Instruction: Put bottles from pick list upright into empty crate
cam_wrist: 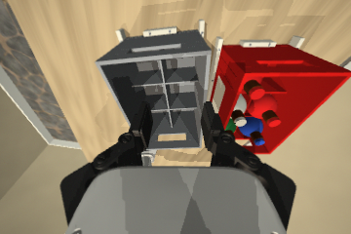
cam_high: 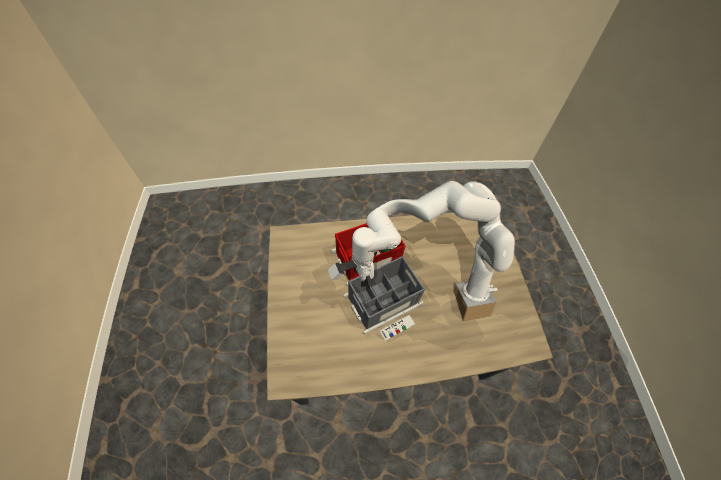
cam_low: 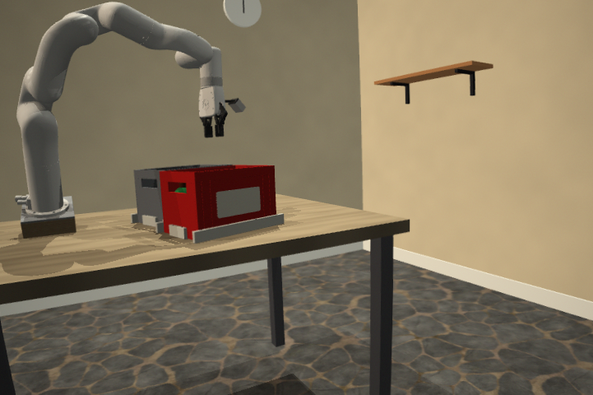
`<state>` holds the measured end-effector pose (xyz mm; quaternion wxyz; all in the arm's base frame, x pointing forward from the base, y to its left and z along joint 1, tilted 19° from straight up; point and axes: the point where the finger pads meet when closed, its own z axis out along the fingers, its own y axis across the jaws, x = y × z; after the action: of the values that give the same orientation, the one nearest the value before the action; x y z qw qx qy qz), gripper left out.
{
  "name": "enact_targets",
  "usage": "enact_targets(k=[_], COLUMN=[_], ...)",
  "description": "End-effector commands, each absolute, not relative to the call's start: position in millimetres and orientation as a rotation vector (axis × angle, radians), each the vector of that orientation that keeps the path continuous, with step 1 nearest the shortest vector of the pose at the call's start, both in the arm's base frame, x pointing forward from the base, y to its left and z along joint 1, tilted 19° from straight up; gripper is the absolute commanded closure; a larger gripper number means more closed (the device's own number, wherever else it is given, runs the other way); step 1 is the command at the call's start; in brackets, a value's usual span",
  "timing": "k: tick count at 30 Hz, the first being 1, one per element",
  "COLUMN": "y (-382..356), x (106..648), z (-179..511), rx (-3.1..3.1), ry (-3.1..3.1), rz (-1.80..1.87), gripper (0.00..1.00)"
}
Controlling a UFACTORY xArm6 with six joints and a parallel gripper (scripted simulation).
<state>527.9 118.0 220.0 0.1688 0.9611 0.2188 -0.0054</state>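
My gripper [cam_high: 365, 284] [cam_low: 214, 132] [cam_wrist: 176, 111] is open and empty, high above the grey crate. The grey crate [cam_high: 373, 318] [cam_low: 143, 199] [cam_wrist: 193, 43] stands level; its visible compartments hold no bottle. The red crate [cam_high: 347, 237] [cam_low: 204, 202] [cam_wrist: 310, 114] stands beside it. In the wrist view it holds red bottles [cam_wrist: 264, 103], a blue bottle [cam_wrist: 252, 126], a white bottle [cam_wrist: 240, 104] and a partly hidden green bottle [cam_wrist: 230, 125]. The arm hides most bottles in the top view. The pick list [cam_high: 409, 322] shows blue, red and green marks; its counts are too small to read.
Low pale rails [cam_high: 392, 317] [cam_low: 238, 228] [cam_wrist: 215, 63] edge both crates on the wooden table [cam_high: 304, 350] [cam_low: 329, 211] [cam_wrist: 52, 73]. The arm's base block [cam_high: 476, 310] [cam_low: 48, 227] stands to the right in the top view. The crates stand close together.
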Motion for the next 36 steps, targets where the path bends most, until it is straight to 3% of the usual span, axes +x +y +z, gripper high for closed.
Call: enact_targets(k=[1,36], y=[99,-29], x=[535,571], z=[235,316], rx=[2.734,2.733], ry=[0.622,0.622], rz=[-0.008,-0.008], gripper=[0.35,0.35])
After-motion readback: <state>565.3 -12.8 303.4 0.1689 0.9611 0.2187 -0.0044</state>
